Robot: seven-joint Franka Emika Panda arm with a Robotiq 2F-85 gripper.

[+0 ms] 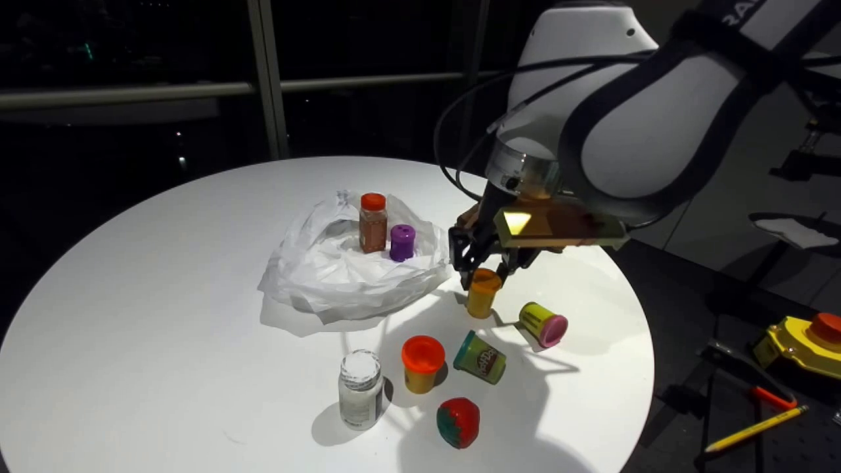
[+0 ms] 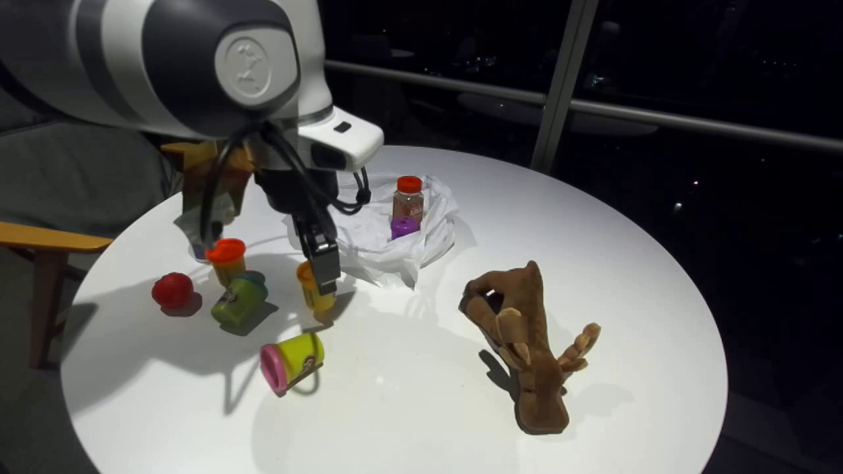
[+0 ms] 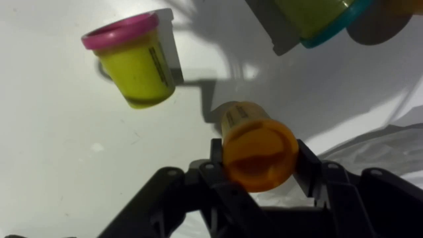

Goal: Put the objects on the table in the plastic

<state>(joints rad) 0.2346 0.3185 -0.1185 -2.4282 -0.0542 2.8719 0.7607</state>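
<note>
Orange-lidded can [image 1: 483, 295], approx. upright, clamped by gripper [image 3: 258, 148] near plastic bag [image 1: 355, 292] w/ red-capped btl. [image 1: 373, 226] & purple can [image 1: 402, 244] inside

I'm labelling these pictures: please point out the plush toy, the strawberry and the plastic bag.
Plush toy [image 2: 537, 330], in an exterior view: on its body.
Strawberry [image 1: 464, 420], in an exterior view: on its red part.
Plastic bag [image 1: 358, 297], in an exterior view: on its wall nearest the camera.

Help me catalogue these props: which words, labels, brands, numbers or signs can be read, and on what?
"Play-Doh": green can.
"RA", the rest cut off: robot arm.
No readable letters: emblem on the arm.
Too small or blurred: red-capped jar, white bottle, pink-lidded can, orange-lidded can.
</note>
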